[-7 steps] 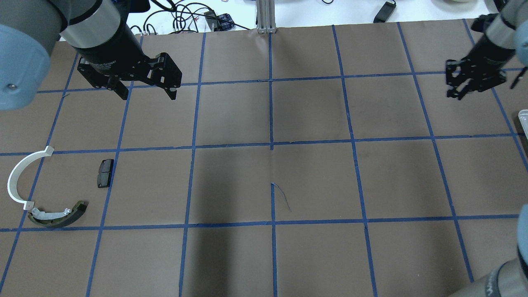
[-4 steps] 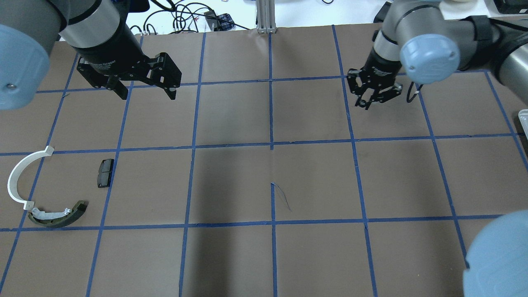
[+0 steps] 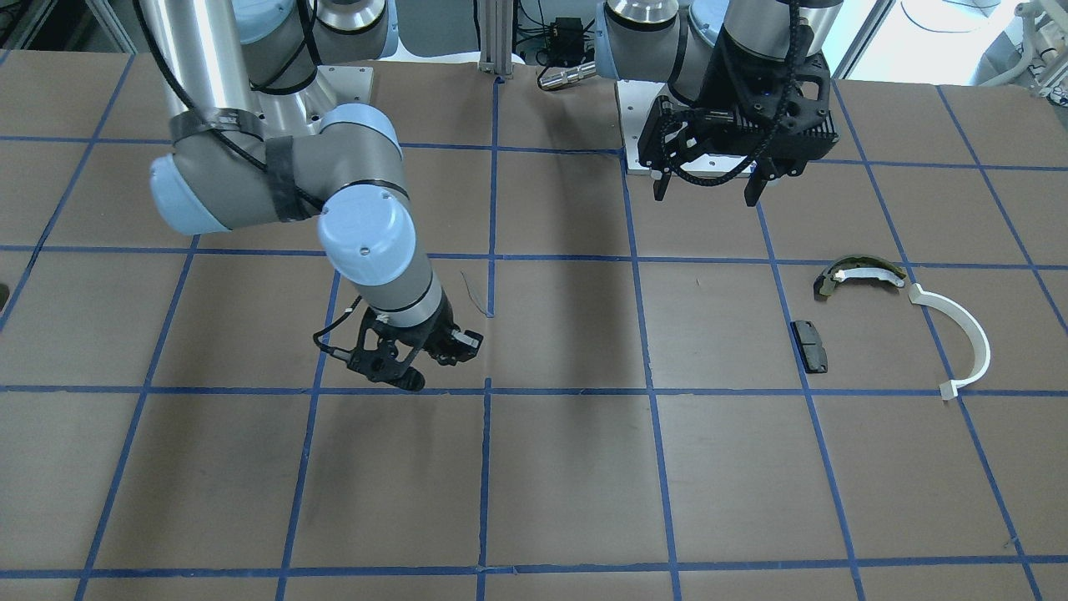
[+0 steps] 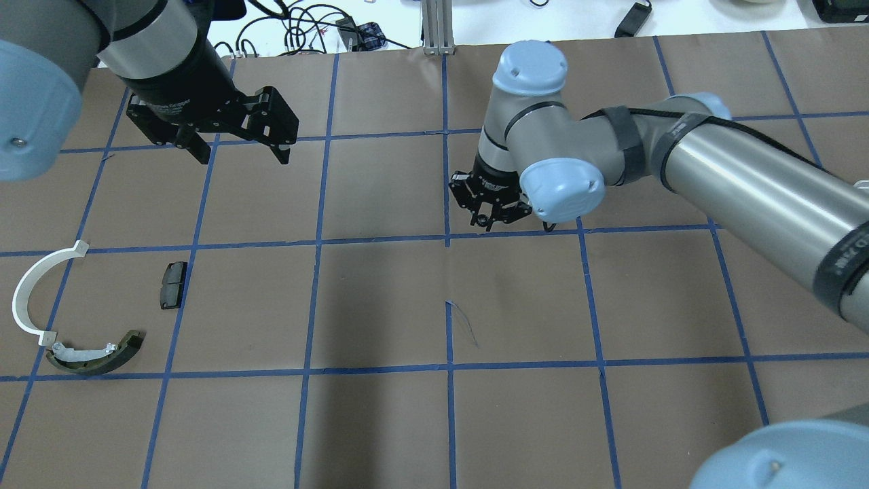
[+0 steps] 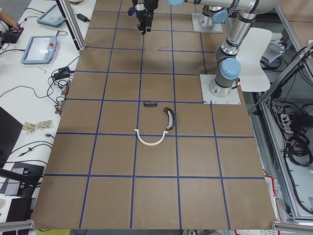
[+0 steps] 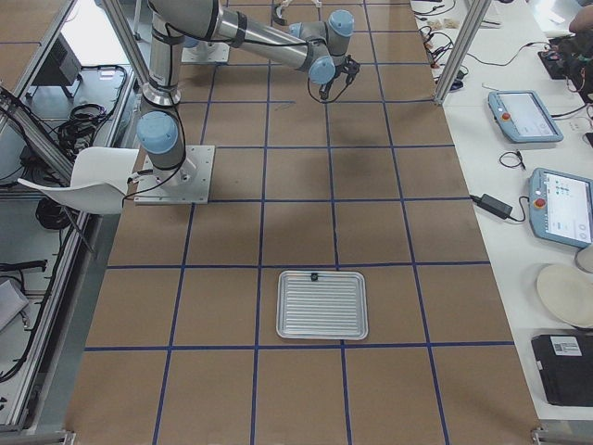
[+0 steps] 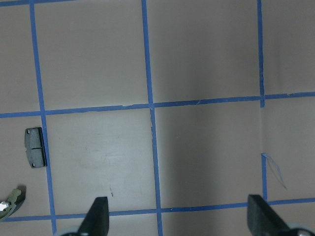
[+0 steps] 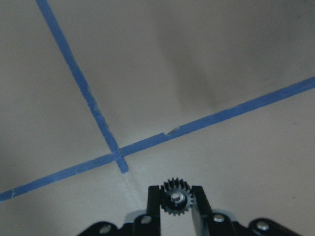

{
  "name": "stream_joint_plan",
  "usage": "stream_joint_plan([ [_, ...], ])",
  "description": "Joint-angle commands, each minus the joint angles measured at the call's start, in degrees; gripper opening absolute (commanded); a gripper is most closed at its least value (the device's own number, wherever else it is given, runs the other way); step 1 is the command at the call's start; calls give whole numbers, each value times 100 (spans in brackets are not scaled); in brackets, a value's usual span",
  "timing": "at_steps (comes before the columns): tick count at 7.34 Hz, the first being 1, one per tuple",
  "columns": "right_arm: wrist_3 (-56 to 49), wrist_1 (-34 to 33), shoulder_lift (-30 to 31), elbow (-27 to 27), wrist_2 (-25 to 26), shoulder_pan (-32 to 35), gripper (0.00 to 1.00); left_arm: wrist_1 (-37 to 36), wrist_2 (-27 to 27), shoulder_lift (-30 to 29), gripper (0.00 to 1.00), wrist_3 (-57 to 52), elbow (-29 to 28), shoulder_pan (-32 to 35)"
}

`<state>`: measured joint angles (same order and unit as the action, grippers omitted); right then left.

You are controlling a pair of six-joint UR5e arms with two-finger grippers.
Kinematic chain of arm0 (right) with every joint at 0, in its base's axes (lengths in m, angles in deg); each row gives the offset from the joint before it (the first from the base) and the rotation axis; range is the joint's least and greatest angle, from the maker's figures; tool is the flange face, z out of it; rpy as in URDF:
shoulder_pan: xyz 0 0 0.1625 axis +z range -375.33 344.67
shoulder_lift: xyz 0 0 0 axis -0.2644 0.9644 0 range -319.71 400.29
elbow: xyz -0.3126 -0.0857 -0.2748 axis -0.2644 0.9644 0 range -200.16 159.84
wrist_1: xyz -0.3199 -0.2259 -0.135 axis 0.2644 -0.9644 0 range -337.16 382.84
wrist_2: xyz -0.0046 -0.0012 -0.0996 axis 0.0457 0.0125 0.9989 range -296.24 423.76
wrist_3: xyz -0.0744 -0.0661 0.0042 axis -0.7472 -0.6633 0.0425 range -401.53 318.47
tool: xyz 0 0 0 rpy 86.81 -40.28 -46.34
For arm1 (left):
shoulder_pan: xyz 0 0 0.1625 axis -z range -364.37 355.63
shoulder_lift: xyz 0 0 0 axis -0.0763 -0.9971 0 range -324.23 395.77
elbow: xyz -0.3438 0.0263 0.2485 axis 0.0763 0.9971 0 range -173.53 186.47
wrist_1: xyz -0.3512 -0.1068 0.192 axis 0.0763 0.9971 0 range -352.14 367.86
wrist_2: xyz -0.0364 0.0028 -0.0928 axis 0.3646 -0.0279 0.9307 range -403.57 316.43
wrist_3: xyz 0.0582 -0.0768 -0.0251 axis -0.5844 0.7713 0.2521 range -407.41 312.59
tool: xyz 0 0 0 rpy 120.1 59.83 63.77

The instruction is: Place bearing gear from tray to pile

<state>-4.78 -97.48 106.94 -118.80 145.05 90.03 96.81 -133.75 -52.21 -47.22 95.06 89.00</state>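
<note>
My right gripper point(image 8: 175, 216) is shut on a small black toothed bearing gear point(image 8: 175, 200). It holds the gear above the table's middle in the overhead view point(image 4: 487, 217) and front view point(image 3: 409, 374). The pile lies at the table's left: a white half-ring point(image 4: 24, 285), an olive-and-white brake shoe point(image 4: 95, 356) and a small black pad point(image 4: 173, 285). In the front view they show as ring point(image 3: 968, 334), shoe point(image 3: 859, 271) and pad point(image 3: 810, 345). My left gripper point(image 4: 243, 157) is open and empty, hovering at the back left beyond the pile.
The ribbed metal tray point(image 6: 322, 304) lies at the table's right end, with a small dark part point(image 6: 315, 275) at its far rim. Blue tape lines grid the brown table point(image 4: 380, 305). Cables and tablets lie beyond the far edge.
My right arm has swept left from the table's far right to the middle, gripper shut. The left arm and the pile have not moved.
</note>
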Motion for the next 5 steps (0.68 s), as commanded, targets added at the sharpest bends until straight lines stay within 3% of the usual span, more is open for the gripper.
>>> stream_joint_plan([
  [1, 349, -516, -178, -348, -8, 554, 2, 0, 9, 0, 100, 6, 0, -3],
  [3, 614, -632, -213, -366, 1, 784, 13, 0, 9, 0, 100, -2, 0, -3],
  [4, 588, -719, -214, -366, 70, 811, 66, 0, 9, 0, 100, -2, 0, -3],
  [5, 553, -955, -231, -366, 88, 811, 100, 0, 9, 0, 100, 6, 0, -3],
])
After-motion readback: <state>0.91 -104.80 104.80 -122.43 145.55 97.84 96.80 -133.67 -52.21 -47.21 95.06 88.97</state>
